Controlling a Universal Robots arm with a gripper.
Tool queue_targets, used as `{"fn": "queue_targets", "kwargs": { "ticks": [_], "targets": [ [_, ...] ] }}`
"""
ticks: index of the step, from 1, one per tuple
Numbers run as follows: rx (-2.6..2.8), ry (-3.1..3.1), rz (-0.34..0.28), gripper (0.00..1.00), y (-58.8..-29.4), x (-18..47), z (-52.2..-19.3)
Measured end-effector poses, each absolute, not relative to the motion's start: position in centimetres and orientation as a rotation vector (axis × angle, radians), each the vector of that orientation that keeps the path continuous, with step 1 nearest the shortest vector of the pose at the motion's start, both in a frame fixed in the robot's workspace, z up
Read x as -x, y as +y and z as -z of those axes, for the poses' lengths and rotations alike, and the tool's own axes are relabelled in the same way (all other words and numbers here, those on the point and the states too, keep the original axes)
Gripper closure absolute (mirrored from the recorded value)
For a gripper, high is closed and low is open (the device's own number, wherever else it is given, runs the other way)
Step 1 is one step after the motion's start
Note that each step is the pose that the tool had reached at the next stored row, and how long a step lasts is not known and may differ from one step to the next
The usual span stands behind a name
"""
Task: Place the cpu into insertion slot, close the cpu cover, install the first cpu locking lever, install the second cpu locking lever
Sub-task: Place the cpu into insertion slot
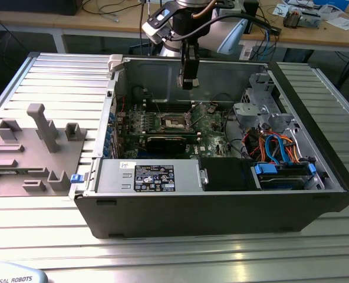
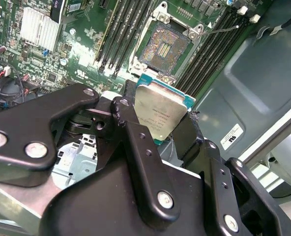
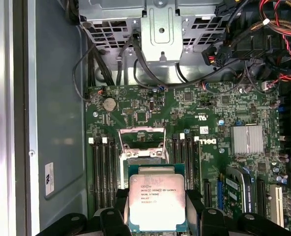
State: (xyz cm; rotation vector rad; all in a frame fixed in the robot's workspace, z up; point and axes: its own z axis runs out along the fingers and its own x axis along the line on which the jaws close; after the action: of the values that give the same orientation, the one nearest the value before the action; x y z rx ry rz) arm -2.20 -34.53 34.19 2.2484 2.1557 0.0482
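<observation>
My gripper [image 1: 188,81] hangs inside the open computer case, above the green motherboard [image 1: 213,131]. It is shut on the cpu [image 2: 160,114], a flat square chip with a silver top and green edge, clamped by two opposite edges between the black fingers [image 2: 125,109]. In the first wrist view the cpu [image 3: 157,199] hovers just short of the socket. The insertion slot [image 2: 162,46] lies bare with its dark pin field showing and nothing in it. The cpu cover [image 3: 141,130], a thin silver frame, stands tilted up at the slot's far side.
Black memory slots [image 3: 102,172] flank the socket on both sides. A finned heatsink [image 3: 247,139] sits nearby. A metal drive cage [image 3: 160,29] and bundled cables [image 1: 277,147] crowd one end of the case. A grey fixture tray [image 1: 33,147] lies outside the case at the exterior view's left.
</observation>
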Motion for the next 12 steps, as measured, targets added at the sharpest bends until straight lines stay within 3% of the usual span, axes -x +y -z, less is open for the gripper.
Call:
{"fn": "queue_targets", "kwargs": {
  "ticks": [12],
  "targets": [
    [-2.275,2.127,-0.048,0.46,-34.53,2.20,-34.18]
  ]
}}
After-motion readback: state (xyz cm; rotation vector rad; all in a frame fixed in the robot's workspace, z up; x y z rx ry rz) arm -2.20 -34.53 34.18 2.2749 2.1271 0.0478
